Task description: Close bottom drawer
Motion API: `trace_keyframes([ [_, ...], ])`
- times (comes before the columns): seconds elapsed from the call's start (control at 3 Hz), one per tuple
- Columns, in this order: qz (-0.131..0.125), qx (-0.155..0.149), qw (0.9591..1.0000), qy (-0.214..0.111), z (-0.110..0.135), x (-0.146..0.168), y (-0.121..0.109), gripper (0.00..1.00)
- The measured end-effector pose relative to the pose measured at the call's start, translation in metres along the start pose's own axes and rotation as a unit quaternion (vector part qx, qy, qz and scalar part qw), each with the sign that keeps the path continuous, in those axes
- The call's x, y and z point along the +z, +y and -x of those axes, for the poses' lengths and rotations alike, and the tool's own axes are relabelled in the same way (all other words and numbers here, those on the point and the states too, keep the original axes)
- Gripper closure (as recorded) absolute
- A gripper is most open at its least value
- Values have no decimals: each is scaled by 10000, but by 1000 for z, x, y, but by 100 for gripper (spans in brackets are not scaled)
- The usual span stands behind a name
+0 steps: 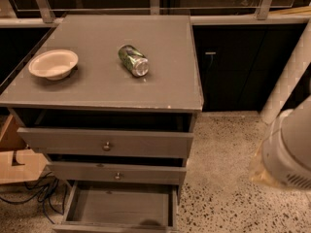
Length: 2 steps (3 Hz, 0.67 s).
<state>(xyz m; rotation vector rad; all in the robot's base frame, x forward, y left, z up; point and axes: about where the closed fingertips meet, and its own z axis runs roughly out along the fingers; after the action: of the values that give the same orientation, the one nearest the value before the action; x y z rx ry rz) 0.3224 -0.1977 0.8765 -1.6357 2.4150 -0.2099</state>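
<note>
The bottom drawer (119, 207) stood pulled out.
My gripper was only partly in view, so I couldn't tell its state.

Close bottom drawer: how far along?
Done: nothing yet. The bottom drawer is pulled far out, its inside open to view. In hand: nothing visible. The gripper is partly in frame, below the white arm part at right, apart from the drawer. Left: reach the drawer front and push it in.

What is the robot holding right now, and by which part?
Cannot tell: the pincer is only partly in view, below the white robot part at the picture's right edge. The open bottom drawer, bowl and can are untouched.
</note>
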Motion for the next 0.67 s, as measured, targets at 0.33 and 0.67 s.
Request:
trace_keyframes([
  [0.33,325,-10,9995,12,22,38,53,100],
  [0.67,467,-52,9988,104,19,51,65,100],
])
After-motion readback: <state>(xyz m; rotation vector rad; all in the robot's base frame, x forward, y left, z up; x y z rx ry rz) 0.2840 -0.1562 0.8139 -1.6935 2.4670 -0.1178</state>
